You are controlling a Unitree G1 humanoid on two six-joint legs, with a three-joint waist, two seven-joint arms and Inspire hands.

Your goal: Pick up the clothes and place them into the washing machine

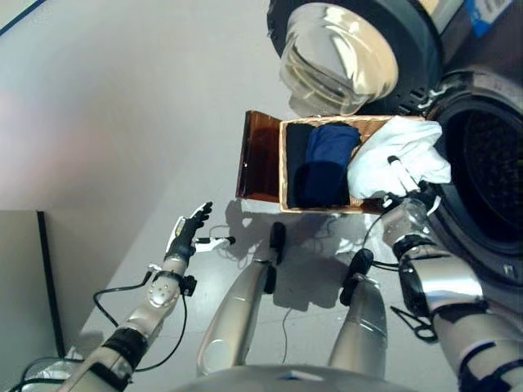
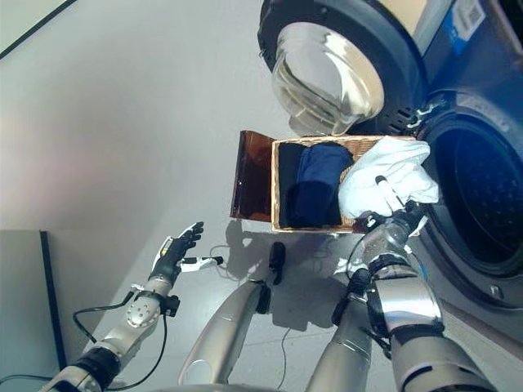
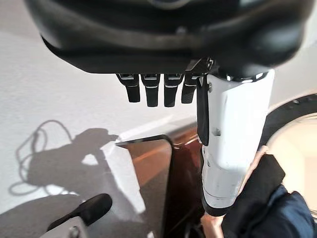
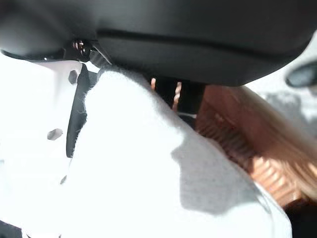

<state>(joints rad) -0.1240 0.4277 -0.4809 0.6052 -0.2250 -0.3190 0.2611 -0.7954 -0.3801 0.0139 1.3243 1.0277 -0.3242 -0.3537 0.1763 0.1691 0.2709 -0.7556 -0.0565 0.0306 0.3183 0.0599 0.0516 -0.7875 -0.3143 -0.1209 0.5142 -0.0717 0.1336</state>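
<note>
The right hand [image 1: 406, 189] has its fingers clamped on a white cloth [image 1: 398, 155] over the basket [image 1: 283, 167]. The left hand [image 1: 189, 229] hangs with fingers apart. Blue clothes [image 1: 327, 159] wait; the washer drum [image 1: 490, 175] looks empty.

- Soft, matt white cloth garment [image 1: 398, 155] draped over a rough woven wicker basket [image 1: 283, 163].
- Dark blue folded cloth [image 1: 325, 163], matt.
- Glossy domed glass door of the washing machine [image 1: 339, 59].
- Smooth, matt grey floor [image 1: 122, 106].

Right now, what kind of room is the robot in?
Probably a laundry room: a washing machine stands with its round door open, and beside it a wicker basket holds dark blue clothes. The right hand grips a white garment.
</note>
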